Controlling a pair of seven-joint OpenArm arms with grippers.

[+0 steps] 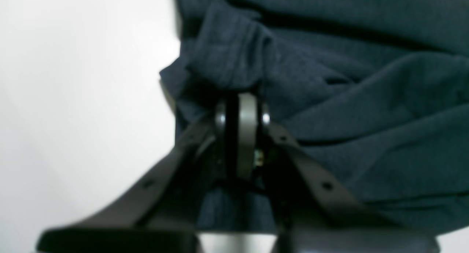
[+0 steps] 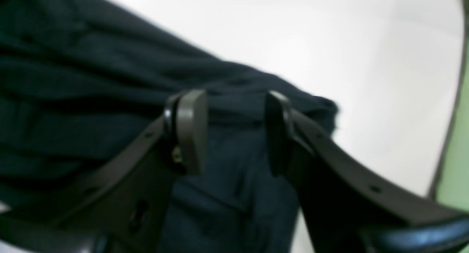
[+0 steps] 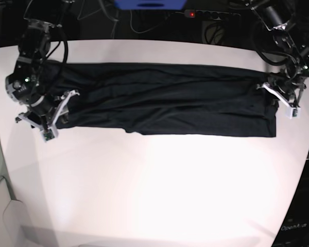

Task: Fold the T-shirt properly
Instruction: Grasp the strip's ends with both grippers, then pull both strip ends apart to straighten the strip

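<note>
The T-shirt (image 3: 170,103) lies as a long dark navy band across the far half of the white table, rumpled with lengthwise folds. At its end on the base view's right, my left gripper (image 3: 278,95) is shut on a bunched edge of the T-shirt (image 1: 366,99); in the left wrist view the left gripper (image 1: 242,104) has its pads pressed together where the cloth gathers. Over the other end, my right gripper (image 3: 54,118) stands open. In the right wrist view the right gripper (image 2: 234,132) shows the T-shirt (image 2: 73,80) beneath and between its spread fingers, close to the cloth's corner.
The white table (image 3: 144,195) spreads wide in front of the shirt. A power strip (image 3: 211,14) with a red light and cables lie behind the far edge, beside a blue object (image 3: 149,4). The table's edge (image 2: 452,135) runs close past the right gripper.
</note>
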